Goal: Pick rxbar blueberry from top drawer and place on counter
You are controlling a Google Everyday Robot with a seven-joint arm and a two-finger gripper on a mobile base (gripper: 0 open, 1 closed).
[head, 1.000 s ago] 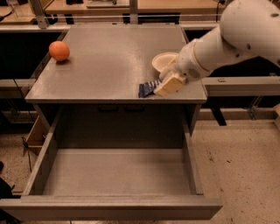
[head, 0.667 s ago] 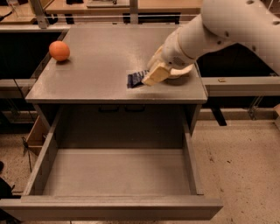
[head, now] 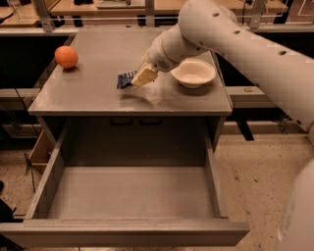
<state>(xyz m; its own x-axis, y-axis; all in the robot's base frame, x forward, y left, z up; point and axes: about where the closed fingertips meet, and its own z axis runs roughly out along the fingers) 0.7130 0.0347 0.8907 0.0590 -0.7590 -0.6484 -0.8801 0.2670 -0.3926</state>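
The rxbar blueberry (head: 125,79), a small dark blue shiny bar, is held low over the middle of the grey counter (head: 98,93). My gripper (head: 139,78) is shut on its right end, with the pale fingers (head: 144,75) covering part of the bar. The white arm comes in from the upper right. The top drawer (head: 132,193) is pulled fully open below the counter, and its flat grey floor shows nothing inside.
An orange round fruit (head: 66,57) sits at the counter's far left. A white bowl (head: 193,72) sits on the counter just right of the gripper. Pale wooden tabletops (head: 113,7) lie behind. The drawer front (head: 122,234) juts toward me.
The gripper has carried the bar leftward across the counter, from in front of the bowl to the counter's middle. The bowl is now uncovered.
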